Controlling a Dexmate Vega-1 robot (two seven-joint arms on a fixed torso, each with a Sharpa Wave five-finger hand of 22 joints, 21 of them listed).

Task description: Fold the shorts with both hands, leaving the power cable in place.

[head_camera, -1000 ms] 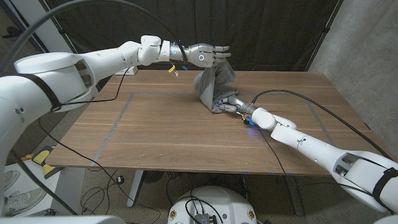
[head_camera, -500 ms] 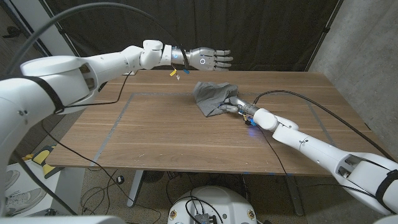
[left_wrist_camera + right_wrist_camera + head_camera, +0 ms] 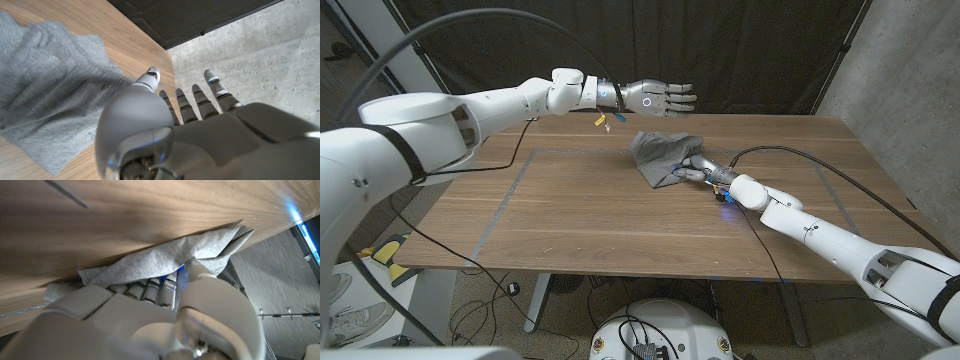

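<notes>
- Lying bunched on the counter (image 3: 580, 215), the gray shorts (image 3: 663, 152) sit toward its far edge, between the two hands.
- right hand (image 3: 699, 169): at the shorts' near-right corner, fingers (image 3: 156, 287) tucked under a fold of cloth with the thumb on top, so it reads as pinching the fabric; the hold is partly hidden by cloth.
- left hand (image 3: 660, 96): hovers above and just behind the shorts, fingers stretched out and a little apart, holding nothing, clear of the cloth.
- Handling, my judgement: soft jersey knit, light and limp, no stiffness; it will drape, bunch and wrinkle and won't hold a crease unless pressed down. Not fragile. May slide on the smooth wood when dragged.
- Where to take hold, my judgement: pinch at edges or corners, such as the waistband or a leg hem, one hand per side, so the layer lifts evenly.
- black cable (image 3: 825, 170): runs over the counter to the right of the shorts, near the right arm; sweeps should stay clear of it.
- Writing and brands: no logo, label or print readable on the shorts.
</notes>
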